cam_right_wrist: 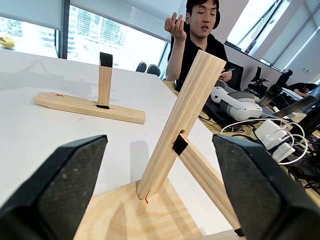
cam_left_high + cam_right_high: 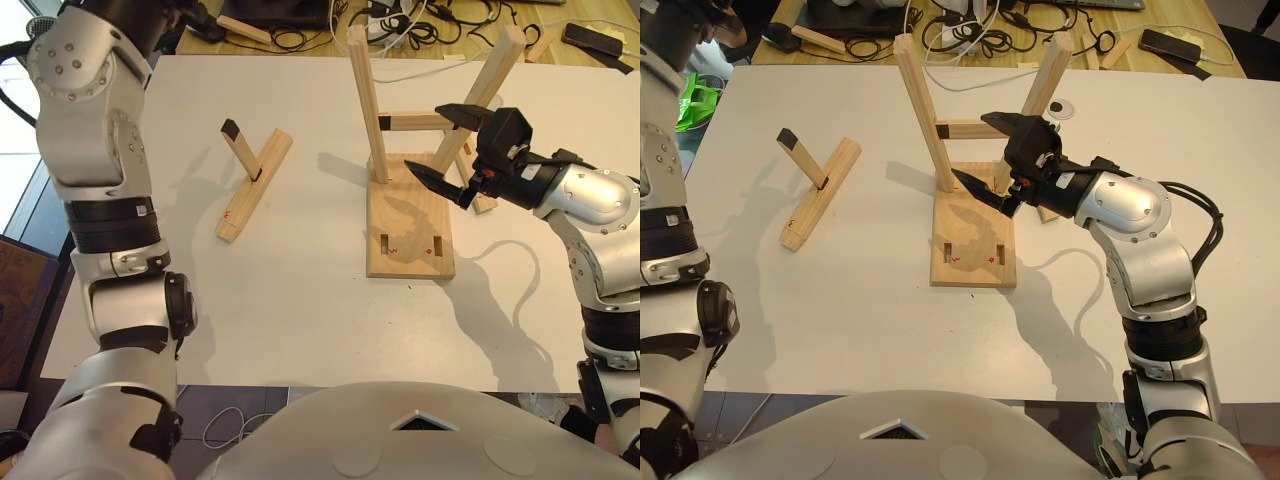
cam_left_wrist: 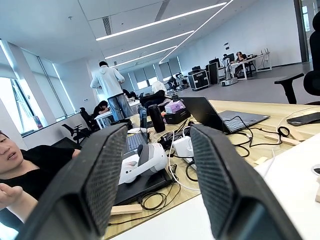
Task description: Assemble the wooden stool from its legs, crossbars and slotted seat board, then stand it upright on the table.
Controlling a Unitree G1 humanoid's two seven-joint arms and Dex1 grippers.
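Note:
The slotted seat board (image 2: 410, 232) lies flat on the white table. One leg (image 2: 366, 100) stands upright in it. A second leg (image 2: 487, 90) leans beside it, joined to the first by a crossbar (image 2: 410, 121). My right gripper (image 2: 425, 138) is open well above the board, its fingers above the crossbar without touching it. The right wrist view looks between the fingers at the upright leg (image 1: 180, 125) and crossbar (image 1: 205, 175). Another leg with a crossbar (image 2: 255, 185) pegged into it lies to the left. My left gripper (image 3: 157, 170) is open and empty, raised at the far left.
A wooden desk beyond the table holds cables (image 2: 300, 38), a loose wood piece (image 2: 245, 30) and a phone (image 2: 598, 40). The near part of the white table (image 2: 300, 320) is bare.

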